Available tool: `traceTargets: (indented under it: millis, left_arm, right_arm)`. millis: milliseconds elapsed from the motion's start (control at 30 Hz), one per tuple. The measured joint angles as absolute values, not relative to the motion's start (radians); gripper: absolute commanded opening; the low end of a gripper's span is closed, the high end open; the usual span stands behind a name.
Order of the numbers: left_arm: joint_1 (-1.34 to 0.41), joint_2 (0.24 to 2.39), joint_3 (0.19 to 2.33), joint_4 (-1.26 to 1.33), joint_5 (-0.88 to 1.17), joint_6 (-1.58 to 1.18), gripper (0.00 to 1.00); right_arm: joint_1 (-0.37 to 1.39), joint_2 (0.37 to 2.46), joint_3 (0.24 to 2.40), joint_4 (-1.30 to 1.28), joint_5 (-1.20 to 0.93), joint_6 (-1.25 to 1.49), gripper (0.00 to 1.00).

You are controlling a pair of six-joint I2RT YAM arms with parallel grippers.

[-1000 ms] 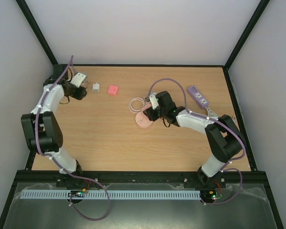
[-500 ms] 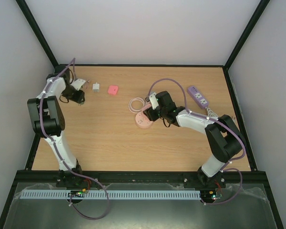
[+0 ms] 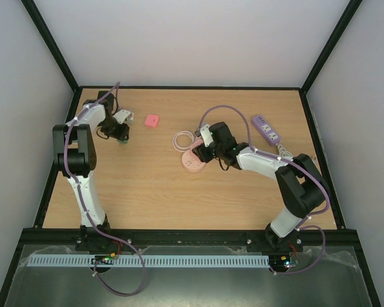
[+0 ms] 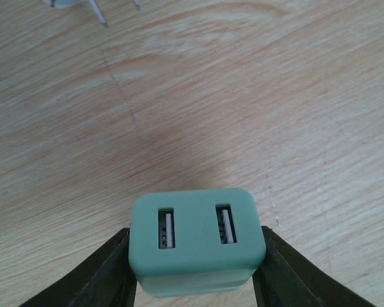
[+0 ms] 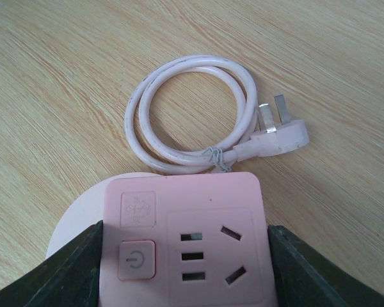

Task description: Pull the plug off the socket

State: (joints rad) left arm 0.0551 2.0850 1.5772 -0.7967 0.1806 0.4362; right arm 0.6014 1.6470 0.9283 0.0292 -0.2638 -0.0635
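The pale pink socket (image 3: 192, 162) sits mid-table, a square outlet block on a round disc, with its coiled cable (image 3: 182, 138) behind it. In the right wrist view the block (image 5: 185, 243) shows a power button and empty slots. The cable (image 5: 192, 115) and its own plug (image 5: 281, 134) lie beyond it. My right gripper (image 5: 185, 275) is shut on the block's two sides. My left gripper (image 4: 195, 268) is shut on a green plug (image 4: 197, 236) with two USB ports, far from the socket, at the far left (image 3: 123, 139), close over the table.
A lilac power strip (image 3: 266, 128) with a white cord lies at the back right. A small pink block (image 3: 152, 120) lies at the back, left of centre. The prongs of a white plug (image 4: 99, 16) show just beyond the green plug.
My left arm has swung right from the far-left corner with the green plug, now covering where the white plug lay. The right arm and the socket have not moved.
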Motion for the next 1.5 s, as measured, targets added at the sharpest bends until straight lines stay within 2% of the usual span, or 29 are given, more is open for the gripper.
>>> traceTargets:
  millis: [367,500,867,1200,1333,1500]
  left_arm:
    - [0.055,2.106,1.573,-0.759,0.179,0.418,0.98]
    - [0.055,2.059,1.534,-0.738,0.213,0.424,0.99]
    - [0.020,1.740,1.400,-0.672,0.419,0.514,0.99]
    - [-0.038,1.547,1.156,-0.615,0.633,0.648,0.99]
    - [-0.070,1.489,1.077,-0.594,0.697,0.710,0.99]
    - [-0.121,1.439,0.981,-0.571,0.745,0.776,0.99]
  right_arm:
    - [0.599,1.647,0.928,0.027,-0.287,-0.072,0.11]
    - [0.599,1.647,0.928,0.025,-0.300,-0.094,0.13]
    - [0.669,1.646,0.929,0.001,-0.419,-0.200,0.21]
    - [0.730,1.644,0.932,-0.053,-0.573,-0.359,0.29]
    - [0.736,1.644,0.934,-0.078,-0.608,-0.427,0.42]
    - [0.736,1.642,0.938,-0.102,-0.637,-0.498,0.76]
